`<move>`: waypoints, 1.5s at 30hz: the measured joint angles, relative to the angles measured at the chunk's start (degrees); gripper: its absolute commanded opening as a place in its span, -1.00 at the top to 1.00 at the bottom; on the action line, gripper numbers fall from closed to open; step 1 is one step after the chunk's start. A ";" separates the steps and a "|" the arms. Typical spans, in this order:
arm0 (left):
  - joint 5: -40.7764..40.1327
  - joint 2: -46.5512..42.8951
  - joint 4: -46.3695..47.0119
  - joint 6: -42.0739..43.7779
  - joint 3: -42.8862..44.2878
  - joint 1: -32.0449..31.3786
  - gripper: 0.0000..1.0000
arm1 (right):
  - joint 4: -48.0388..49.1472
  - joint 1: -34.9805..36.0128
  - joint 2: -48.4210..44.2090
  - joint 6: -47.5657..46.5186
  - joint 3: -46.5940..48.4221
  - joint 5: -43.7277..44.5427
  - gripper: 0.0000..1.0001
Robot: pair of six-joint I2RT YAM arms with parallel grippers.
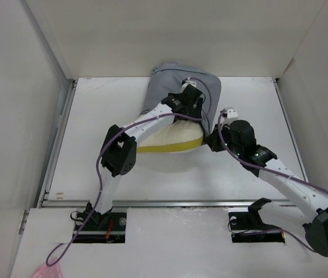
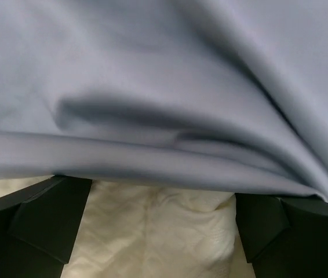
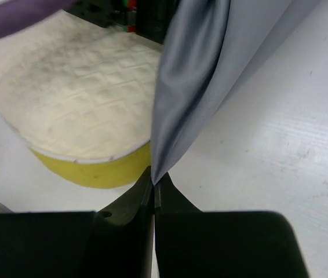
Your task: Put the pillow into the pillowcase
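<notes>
Smooth cloth pillowcase (image 2: pixel 152 87), quilted pillow (image 3: pixel 77 98)

Pillowcase (image 1: pixel 167 78): plain grey, no pattern. Pillow (image 3: pixel 77 98): cream top, quilted diamond pattern (faint grey smudges), bright yellow edge band. Table (image 1: pixel 239 174): white. Right gripper (image 3: pixel 154 188): black.

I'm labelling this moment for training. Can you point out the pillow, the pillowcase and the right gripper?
pillow (image 1: pixel 175 145): top view, on its yellow edge band at the near side.
pillowcase (image 1: pixel 172 78): top view, on the grey fabric at its far end.
right gripper (image 3: pixel 153 180): right wrist view, at the closed fingertips pinching the pillowcase edge.
</notes>
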 measured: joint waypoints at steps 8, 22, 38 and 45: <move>5.88 -14.25 3.54 0.79 -21.07 -2.21 -1.00 | -4.79 0.61 4.52 -0.13 0.02 -1.09 -0.67; -2.69 -42.03 1.14 -7.41 -40.09 2.10 -1.00 | -6.40 1.60 11.32 -5.92 8.52 -3.58 -0.85; 3.08 -27.56 6.27 -10.75 -46.10 2.82 1.00 | -6.45 4.39 21.70 -8.28 19.50 4.22 -0.96; 8.52 -31.65 5.27 -10.03 -42.25 -7.43 -1.00 | -9.16 0.74 21.70 -8.13 20.11 6.86 -0.98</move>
